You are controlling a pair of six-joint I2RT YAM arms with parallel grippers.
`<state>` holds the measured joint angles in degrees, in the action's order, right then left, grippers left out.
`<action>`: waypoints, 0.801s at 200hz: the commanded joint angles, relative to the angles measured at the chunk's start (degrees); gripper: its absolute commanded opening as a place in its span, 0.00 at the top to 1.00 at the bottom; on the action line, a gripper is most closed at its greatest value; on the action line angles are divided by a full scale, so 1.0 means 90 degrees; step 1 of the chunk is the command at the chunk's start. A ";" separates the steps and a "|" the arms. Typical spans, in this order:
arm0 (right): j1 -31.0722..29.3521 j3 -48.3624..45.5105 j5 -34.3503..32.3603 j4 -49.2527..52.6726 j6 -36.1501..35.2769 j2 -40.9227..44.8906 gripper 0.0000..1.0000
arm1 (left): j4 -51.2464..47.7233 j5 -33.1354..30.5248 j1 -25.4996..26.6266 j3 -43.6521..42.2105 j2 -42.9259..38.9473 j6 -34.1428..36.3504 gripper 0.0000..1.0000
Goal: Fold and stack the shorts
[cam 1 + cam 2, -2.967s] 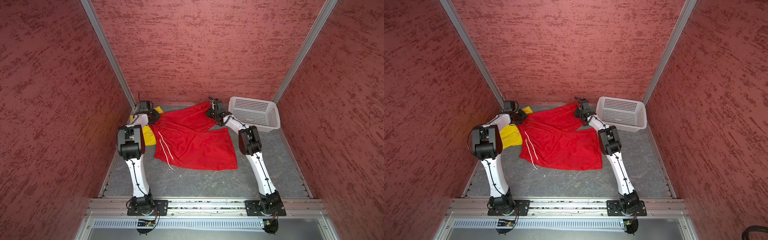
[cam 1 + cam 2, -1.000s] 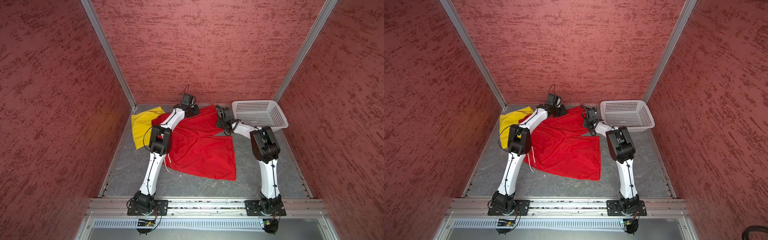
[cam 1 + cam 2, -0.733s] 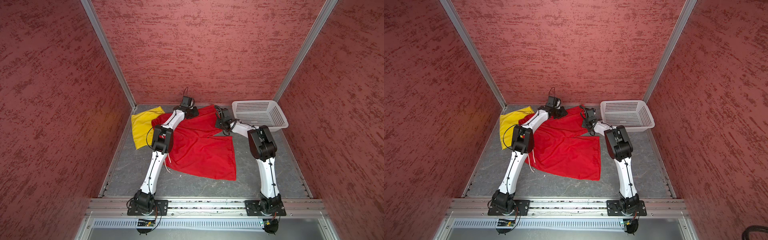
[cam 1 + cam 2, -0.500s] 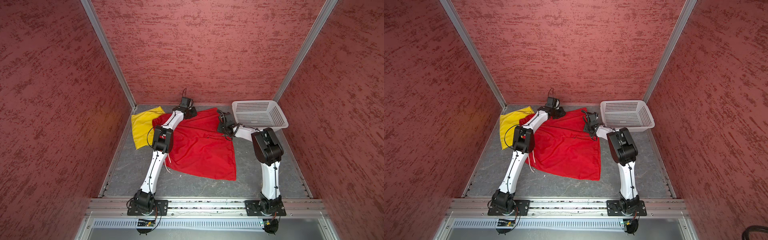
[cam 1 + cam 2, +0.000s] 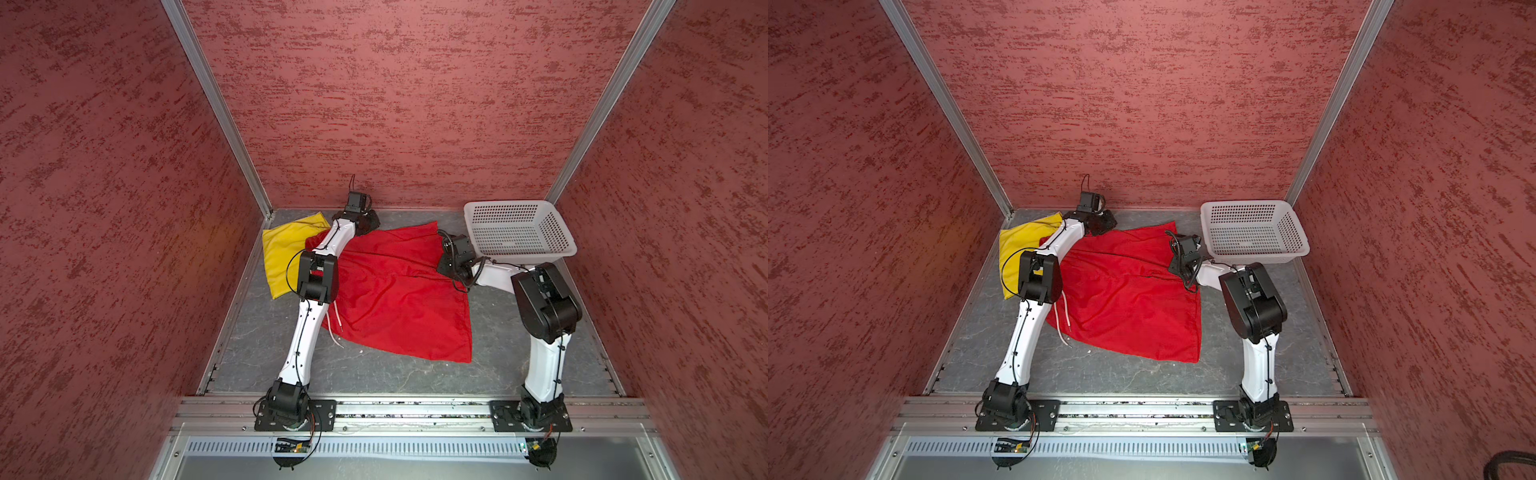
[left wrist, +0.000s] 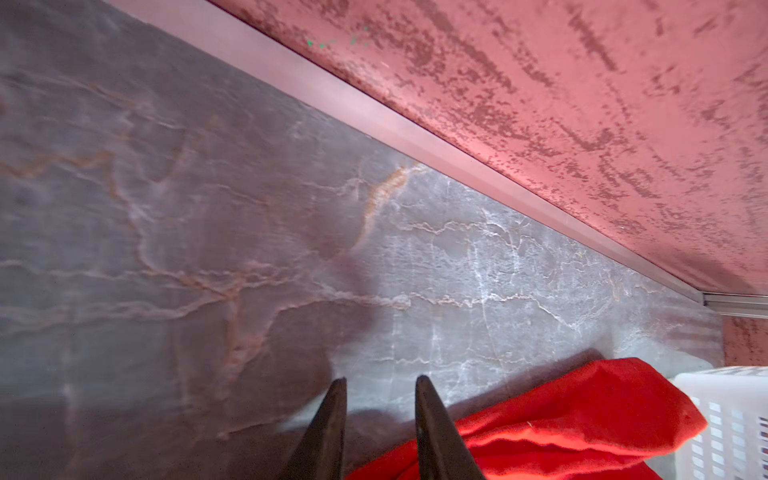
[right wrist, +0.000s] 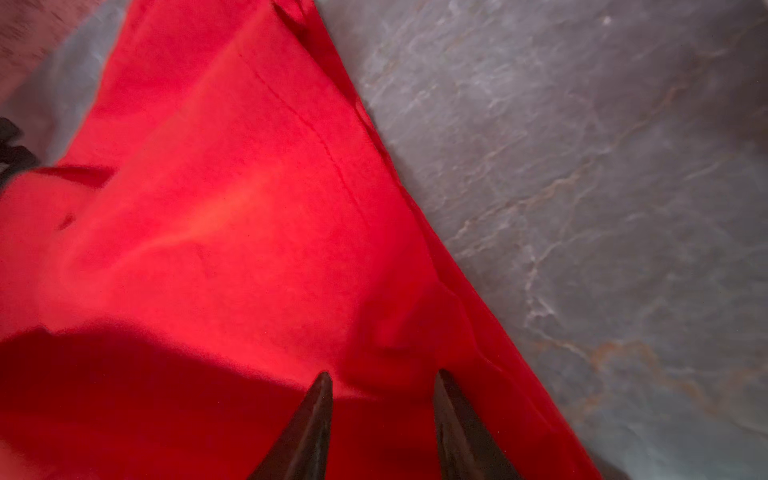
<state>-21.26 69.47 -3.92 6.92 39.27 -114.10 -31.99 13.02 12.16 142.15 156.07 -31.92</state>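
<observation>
**Red shorts**: spread flat mid-bench and unfolded. The cloth is thin and matte with soft ripples, and the outline is roughly a trapezoid. Pale drawstrings trail off its left edge.

**Yellow shorts**: a compact folded rectangle in the far left corner, touching the red pair's corner.

We judge the yellow pair done and the red pair's first fold in hand.

**Left gripper**: at the red pair's far edge. The jaws are narrowly parted and empty, with bare marbled bench showing between them and cloth just beside one finger.

**Right gripper**: low over the red pair's right edge. The jaws are partly open, with a small pucker of cloth just ahead of the tips and no fold visibly pinched.

**Next move**, as we judge it: each gripper must catch the limp edge cleanly, then both must carry it evenly.

**Basket**: white, rigid, perforated plastic, standing far right, near the cloth's far corner.
</observation>
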 commanded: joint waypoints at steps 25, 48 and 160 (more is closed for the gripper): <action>0.0004 0.1755 -0.0628 0.1346 -0.0755 0.0044 0.55 | 0.0705 0.0523 0.0562 -0.1790 -0.2087 0.0063 0.66; 0.0047 0.2566 -0.0724 0.1585 -0.1056 -0.0287 0.55 | 0.1244 0.0377 0.0914 -0.3096 -0.2907 0.0138 0.65; 0.0484 0.5379 0.0924 0.1742 -0.1451 -0.2786 1.00 | 0.1514 0.1255 0.1711 -0.4256 -0.2401 -0.0344 0.69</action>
<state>-18.17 113.25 0.01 21.12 25.96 -136.33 -19.66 21.93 25.93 104.03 134.13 -33.91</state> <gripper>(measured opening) 0.044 0.316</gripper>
